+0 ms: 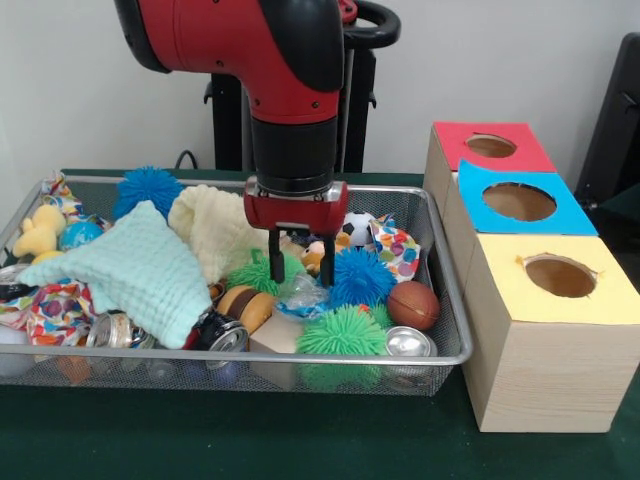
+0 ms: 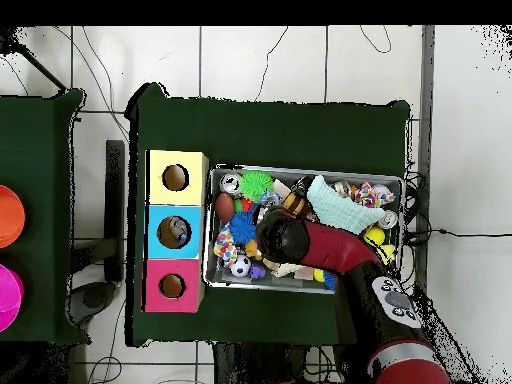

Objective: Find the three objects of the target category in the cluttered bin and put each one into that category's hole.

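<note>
A: What does the overhead view give that the front view lacks?

B: The whole green table point(image 2: 270, 130) with bare cloth on both long sides of the wire bin point(image 2: 305, 285), and the three holes seen from straight above. The arm point(image 2: 340, 250) covers the bin's middle there, so the gripper itself is hidden. The front view shows it plainly.

A: And the arm's pose?

B: It comes straight down, wrist vertical. The gripper point(image 1: 301, 272) hangs over the bin's centre, its two black fingers point(image 1: 277, 260) parted to a moderate gap and holding nothing, tips just above a crumpled clear wrapper point(image 1: 300, 292).

A: What is around it?

B: A mint cloth point(image 1: 140, 275) and a cream cloth point(image 1: 215, 232) lie to one side. The blue spiky ball point(image 1: 360, 277) sits just beside the fingers, a green spiky ball point(image 1: 340, 335) lies in front, another blue spiky ball point(image 1: 148, 188) at the back.

A: Room at the edges?

B: Little inside; clutter reaches the rim. The red box point(image 1: 490, 148), blue box point(image 1: 515, 205) and yellow box point(image 1: 558, 300) stand just beside the bin, holes open.
</note>
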